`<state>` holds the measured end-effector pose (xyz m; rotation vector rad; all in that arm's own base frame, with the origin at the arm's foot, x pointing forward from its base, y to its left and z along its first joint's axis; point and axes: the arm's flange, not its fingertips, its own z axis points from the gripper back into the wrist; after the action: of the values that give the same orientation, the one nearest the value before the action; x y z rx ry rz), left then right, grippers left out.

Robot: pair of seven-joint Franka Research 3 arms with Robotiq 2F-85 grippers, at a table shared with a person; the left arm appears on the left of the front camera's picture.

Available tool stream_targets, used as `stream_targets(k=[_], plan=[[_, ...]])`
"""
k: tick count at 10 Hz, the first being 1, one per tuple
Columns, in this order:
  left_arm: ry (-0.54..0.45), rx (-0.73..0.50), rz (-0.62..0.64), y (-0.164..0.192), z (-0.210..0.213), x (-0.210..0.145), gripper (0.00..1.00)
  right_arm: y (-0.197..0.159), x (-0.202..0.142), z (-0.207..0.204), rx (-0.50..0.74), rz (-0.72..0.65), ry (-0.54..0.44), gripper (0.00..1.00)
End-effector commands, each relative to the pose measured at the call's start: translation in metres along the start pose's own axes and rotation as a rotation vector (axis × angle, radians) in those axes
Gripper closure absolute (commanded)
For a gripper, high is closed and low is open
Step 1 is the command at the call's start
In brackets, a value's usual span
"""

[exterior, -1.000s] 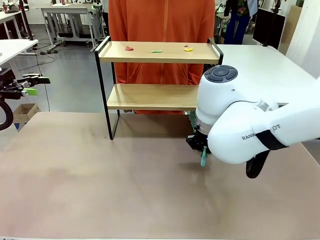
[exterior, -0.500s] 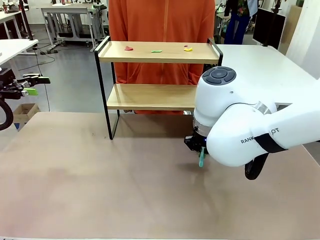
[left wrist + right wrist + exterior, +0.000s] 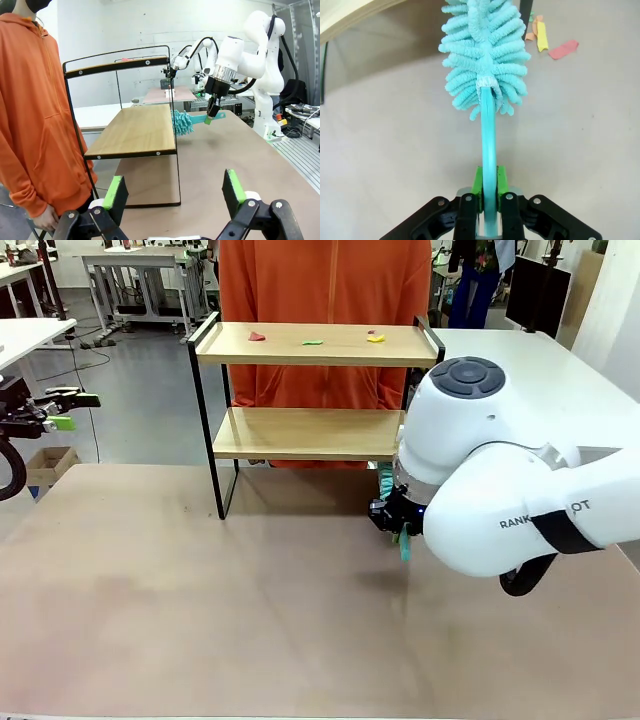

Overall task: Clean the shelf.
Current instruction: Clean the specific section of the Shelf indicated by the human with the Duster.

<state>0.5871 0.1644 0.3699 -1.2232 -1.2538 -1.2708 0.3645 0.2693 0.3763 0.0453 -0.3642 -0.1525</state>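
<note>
While the shelf (image 3: 300, 432) runs crosswise, the duster (image 3: 481, 65) points toward it.

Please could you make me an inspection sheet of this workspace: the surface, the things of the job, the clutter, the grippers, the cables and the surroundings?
Surface: brown table top, flat and matt.
Job's things: shelf upright on the far part of the table, with two wooden boards; teal duster with its head at the lower board's end, contact cannot be told.
Clutter: red scrap, green scrap and yellow scrap on the top board; loose scraps on the table by a shelf leg.
Grippers: right gripper shut on the duster's handle; left gripper open, holding nothing, beyond the table's left side.
Cables: black cable looping below the left arm.
Surroundings: person in an orange hoodie behind the shelf; cardboard box on the floor.
</note>
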Motion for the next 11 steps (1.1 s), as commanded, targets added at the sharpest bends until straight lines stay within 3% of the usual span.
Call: stream_targets(k=[1,5,11], plan=[[0.001,-0.002,-0.01,-0.001,0.0,0.003,0.0,-0.02,-0.003,0.016,0.054,0.046,0.017,0.87],[0.001,-0.002,-0.01,-0.001,0.0,0.003,0.0,-0.03,-0.011,0.038,0.162,0.217,0.072,0.87],[0.001,-0.002,-0.01,-0.001,0.0,0.003,0.0,-0.063,-0.022,0.077,0.301,0.528,0.307,0.87]])
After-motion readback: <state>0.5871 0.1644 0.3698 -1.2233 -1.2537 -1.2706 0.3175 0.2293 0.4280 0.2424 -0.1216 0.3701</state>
